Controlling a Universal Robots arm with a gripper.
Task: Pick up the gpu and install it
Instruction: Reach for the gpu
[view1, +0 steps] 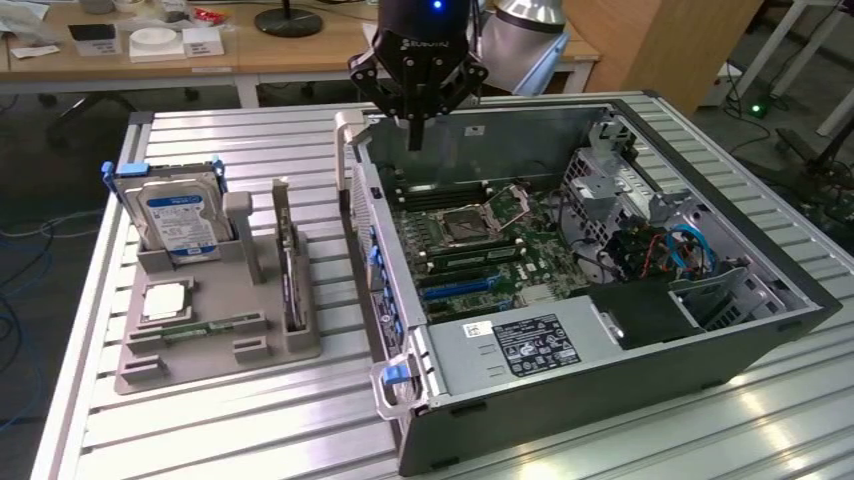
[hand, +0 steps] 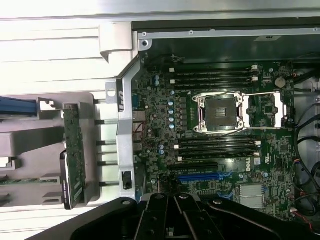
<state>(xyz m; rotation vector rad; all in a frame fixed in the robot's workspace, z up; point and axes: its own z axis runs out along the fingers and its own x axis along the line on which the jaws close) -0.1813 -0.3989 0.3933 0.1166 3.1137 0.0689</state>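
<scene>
The gpu (view1: 287, 268) is a thin dark card standing on edge in a slot of the grey holder (view1: 214, 350), in the exterior view's left half; in the wrist view the gpu (hand: 75, 156) shows edge-on beside the case wall. My gripper (view1: 416, 135) hangs over the far corner of the open computer case (view1: 641, 350), well away from the gpu, its fingers drawn together to a point with nothing between them. In the wrist view the gripper (hand: 174, 201) sits above the motherboard (hand: 220, 145) near the blue expansion slot (hand: 197, 176).
In the grey holder stand a silver hard drive with a blue label (view1: 180, 222), a square processor chip (view1: 167, 300) and a green memory stick (view1: 214, 326). The case's power supply (view1: 534, 345) and drive cage (view1: 627, 190) rise inside it. Desks stand behind the slatted metal table (view1: 240, 430).
</scene>
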